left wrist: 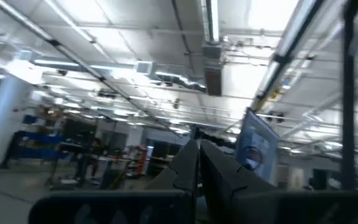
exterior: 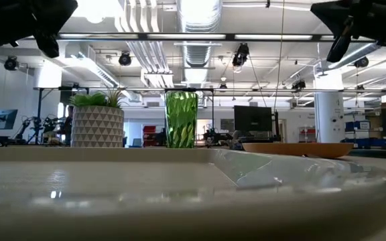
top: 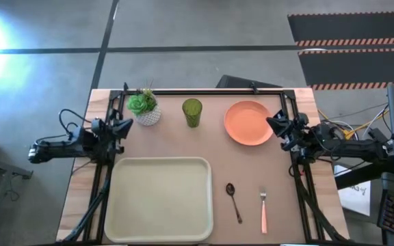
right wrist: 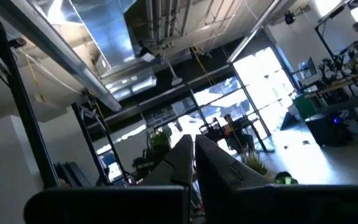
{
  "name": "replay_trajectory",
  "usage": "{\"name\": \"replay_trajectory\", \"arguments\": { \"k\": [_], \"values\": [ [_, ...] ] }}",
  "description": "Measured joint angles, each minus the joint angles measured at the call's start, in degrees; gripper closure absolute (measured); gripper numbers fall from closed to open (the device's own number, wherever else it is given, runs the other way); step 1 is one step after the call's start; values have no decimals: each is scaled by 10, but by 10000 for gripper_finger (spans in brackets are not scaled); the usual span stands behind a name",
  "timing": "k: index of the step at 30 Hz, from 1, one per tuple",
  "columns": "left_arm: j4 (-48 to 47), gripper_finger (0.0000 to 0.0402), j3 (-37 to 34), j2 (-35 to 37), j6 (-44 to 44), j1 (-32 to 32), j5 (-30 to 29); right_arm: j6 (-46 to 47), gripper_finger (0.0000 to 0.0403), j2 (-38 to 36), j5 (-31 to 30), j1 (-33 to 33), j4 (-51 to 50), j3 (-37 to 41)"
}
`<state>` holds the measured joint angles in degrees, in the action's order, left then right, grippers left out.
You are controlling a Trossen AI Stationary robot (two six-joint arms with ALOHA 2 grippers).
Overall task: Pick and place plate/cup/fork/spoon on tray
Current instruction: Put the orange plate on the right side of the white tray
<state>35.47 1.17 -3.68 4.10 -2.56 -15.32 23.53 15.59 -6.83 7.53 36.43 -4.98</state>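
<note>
The cream-white tray (top: 161, 198) lies at the table's near left. The salmon-orange plate (top: 248, 122) lies flat at the far right. The olive-green cup (top: 191, 112) stands upright at the far middle and also shows in the low view (exterior: 181, 119). The dark spoon (top: 233, 201) and the pink-handled fork (top: 263, 211) lie flat on the table, right of the tray. My left gripper (top: 127, 126) is shut and empty at the table's left edge, its fingers (left wrist: 199, 163) together. My right gripper (top: 272, 121) is shut and empty at the plate's right rim, held high above the table.
A white pot with a green plant (top: 144, 107) stands at the far left, beside the cup. A dark frame (top: 204, 91) runs along the table's far edge and down both sides. Bare tabletop lies between the tray and the far dishes.
</note>
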Motion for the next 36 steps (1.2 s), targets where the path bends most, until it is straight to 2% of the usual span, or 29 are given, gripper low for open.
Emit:
{"name": "replay_trajectory", "arguments": {
  "k": [3,8,15,18,23,28,32,36],
  "values": [
    [1,402,7,0,0,0,-19,10,394,2,14,0,-96,-38],
    [2,402,12,1,0,0,-22,58,394,36,29,0,-329,-134],
    [1,402,16,1,0,0,-27,88,394,139,73,0,-613,-296],
    [1,402,16,1,0,0,-27,96,394,194,89,0,-706,-356],
    [0,402,17,1,0,0,-27,96,394,289,134,-2,-781,-429],
    [1,402,22,1,0,0,-27,53,394,376,153,-19,-796,-473],
    [1,402,25,2,0,0,-26,24,394,423,137,-19,-803,-501],
    [0,402,24,2,0,0,-26,18,394,473,63,-19,-875,-523]
  ]
}}
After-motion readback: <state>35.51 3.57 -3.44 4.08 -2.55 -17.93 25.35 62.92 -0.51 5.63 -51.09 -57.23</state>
